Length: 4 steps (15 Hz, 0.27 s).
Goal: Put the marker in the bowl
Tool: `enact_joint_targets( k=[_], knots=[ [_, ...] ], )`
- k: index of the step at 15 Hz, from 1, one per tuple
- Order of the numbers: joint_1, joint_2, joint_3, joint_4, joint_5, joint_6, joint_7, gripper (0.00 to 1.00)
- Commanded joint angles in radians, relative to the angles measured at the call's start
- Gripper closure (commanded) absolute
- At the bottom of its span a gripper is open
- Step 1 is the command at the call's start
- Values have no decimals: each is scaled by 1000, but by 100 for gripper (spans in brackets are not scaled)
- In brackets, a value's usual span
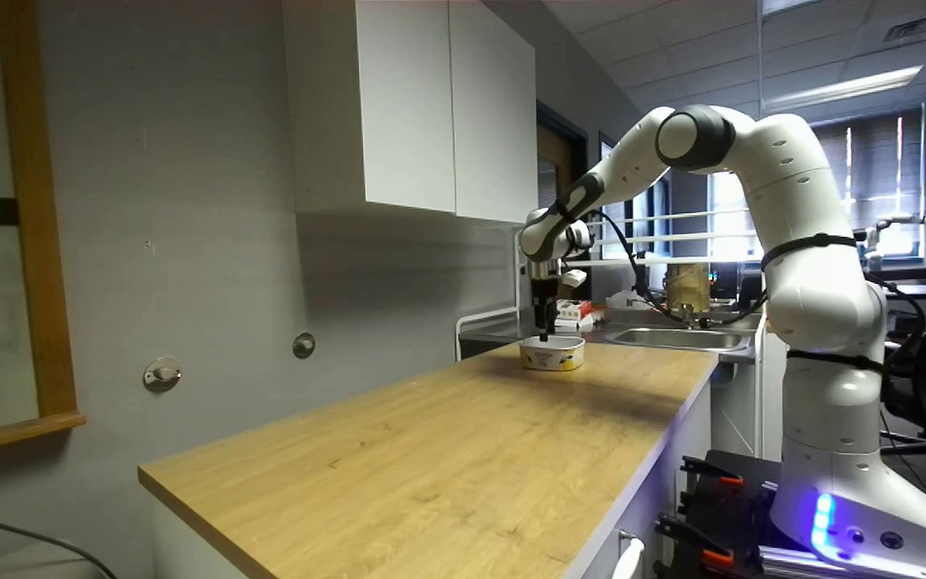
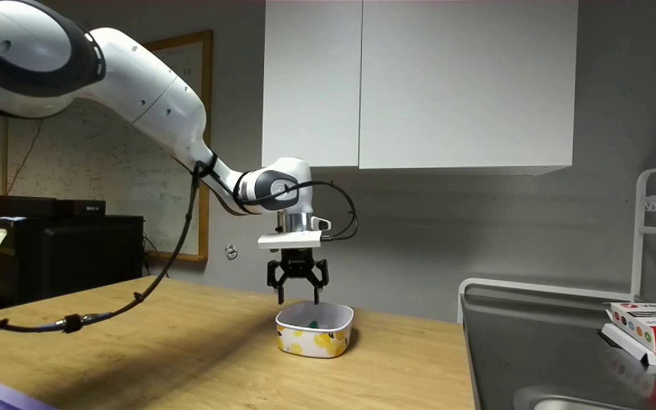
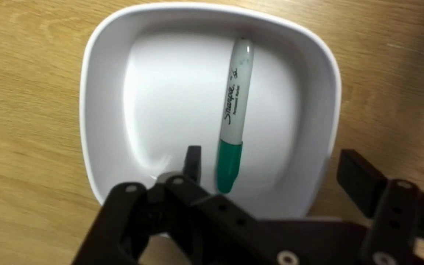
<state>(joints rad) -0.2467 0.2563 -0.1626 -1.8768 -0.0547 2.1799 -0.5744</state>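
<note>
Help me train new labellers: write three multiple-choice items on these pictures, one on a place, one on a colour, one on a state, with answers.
1. Where is the marker?
A) In the bowl
B) Beside the bowl
C) In the sink

2. What colour is its cap?
A) Red
B) Black
C) Green

3. How does the gripper stand?
A) Shut on the marker
B) Open, holding nothing
C) Shut, holding nothing

1 A: the wrist view shows it lying inside the bowl.
2 C: the same view shows the cap green.
3 B: in an exterior view its fingers stand apart, nothing between.
</note>
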Motion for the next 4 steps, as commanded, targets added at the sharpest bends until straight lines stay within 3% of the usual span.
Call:
enact_joint_targets(
  k=[1, 4],
  knots=[
    [4, -141, 13, -94, 0, 6, 0, 0],
    [32, -244, 10, -141, -22, 8, 33, 0]
  ],
)
